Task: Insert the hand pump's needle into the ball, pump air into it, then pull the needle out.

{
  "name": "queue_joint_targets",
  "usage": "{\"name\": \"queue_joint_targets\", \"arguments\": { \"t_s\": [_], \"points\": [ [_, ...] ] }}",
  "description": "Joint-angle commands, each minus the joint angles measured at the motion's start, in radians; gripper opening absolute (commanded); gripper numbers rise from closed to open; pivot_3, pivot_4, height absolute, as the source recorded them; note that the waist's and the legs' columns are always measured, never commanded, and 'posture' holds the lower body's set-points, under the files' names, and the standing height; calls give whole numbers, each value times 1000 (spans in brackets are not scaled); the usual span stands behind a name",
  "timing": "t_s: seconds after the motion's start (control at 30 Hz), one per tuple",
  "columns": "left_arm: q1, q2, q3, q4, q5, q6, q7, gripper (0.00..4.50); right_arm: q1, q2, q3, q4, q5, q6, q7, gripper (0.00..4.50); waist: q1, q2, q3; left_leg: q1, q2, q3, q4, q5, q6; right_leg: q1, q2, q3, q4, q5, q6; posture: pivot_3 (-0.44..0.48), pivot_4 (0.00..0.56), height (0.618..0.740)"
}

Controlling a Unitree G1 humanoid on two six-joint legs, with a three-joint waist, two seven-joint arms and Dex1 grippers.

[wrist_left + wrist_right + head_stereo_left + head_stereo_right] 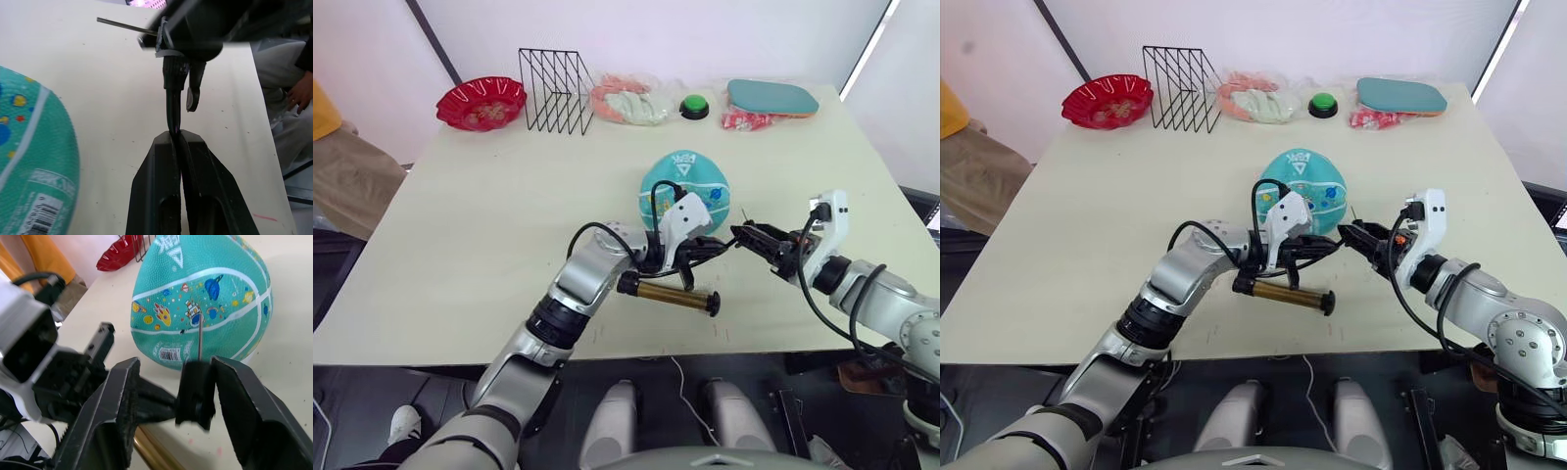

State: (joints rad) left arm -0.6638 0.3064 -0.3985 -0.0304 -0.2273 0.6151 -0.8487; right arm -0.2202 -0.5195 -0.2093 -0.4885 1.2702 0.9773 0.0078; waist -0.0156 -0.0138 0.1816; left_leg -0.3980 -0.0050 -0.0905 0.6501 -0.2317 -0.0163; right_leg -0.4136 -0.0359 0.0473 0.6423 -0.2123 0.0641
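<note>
The teal-blue ball (pixel 685 191) with white seams rests mid-table. In front of it, near the table's front edge, lies the bronze hand pump (pixel 671 294). My left gripper (pixel 698 254) is shut on the pump's thin black hose (pixel 173 110), just beside the ball. My right gripper (pixel 751 237) is part open around the needle's black fitting (pixel 195 391). The needle (pixel 199 335) points toward the ball (pixel 205 293) near its white label, with its tip close to the ball's right side. I cannot tell whether the tip touches the ball.
Along the far edge stand a red bowl (pixel 481 103), a black wire rack (pixel 555 90), a bag of pink and white items (pixel 628 101), a green button (pixel 694 107) and a teal paddle (pixel 771 98). A person sits beyond the table's left side (pixel 325 113).
</note>
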Motion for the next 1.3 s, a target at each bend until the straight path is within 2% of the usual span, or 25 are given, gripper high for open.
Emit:
{"name": "queue_joint_targets", "arguments": {
  "t_s": [0.03,0.57,0.8,1.0,1.3],
  "points": [
    [-6,-13,24,-48,-11,10,9,0,-5,1,-10,-29,24,-10,-13,2747,0,0,0,-1,0,-1,0,0,0,0,0,0,0,0,0,0,150,740],
    [15,0,27,-87,-8,34,20,0,12,22,-31,-13,54,-43,-51,2747,0,0,0,-4,-3,-15,0,0,0,2,-1,-11,0,-1,-2,0,150,740],
    [14,-9,35,-88,-15,45,33,0,17,8,-28,-13,65,-36,-45,2747,0,1,-1,-9,-4,-28,1,0,0,3,-2,-25,0,-4,-7,0,150,740],
    [14,-8,38,-87,-14,45,31,0,23,9,-26,-15,65,-42,-50,2747,1,3,-1,-17,-4,-36,2,1,-2,3,-3,-30,7,-14,-9,0,150,740],
    [18,-5,36,-90,-10,43,26,0,14,17,-21,-9,58,-50,-49,2747,0,3,-1,-15,-10,-36,3,2,-2,3,-9,-28,19,-22,-8,0,150,740]
  ]
}}
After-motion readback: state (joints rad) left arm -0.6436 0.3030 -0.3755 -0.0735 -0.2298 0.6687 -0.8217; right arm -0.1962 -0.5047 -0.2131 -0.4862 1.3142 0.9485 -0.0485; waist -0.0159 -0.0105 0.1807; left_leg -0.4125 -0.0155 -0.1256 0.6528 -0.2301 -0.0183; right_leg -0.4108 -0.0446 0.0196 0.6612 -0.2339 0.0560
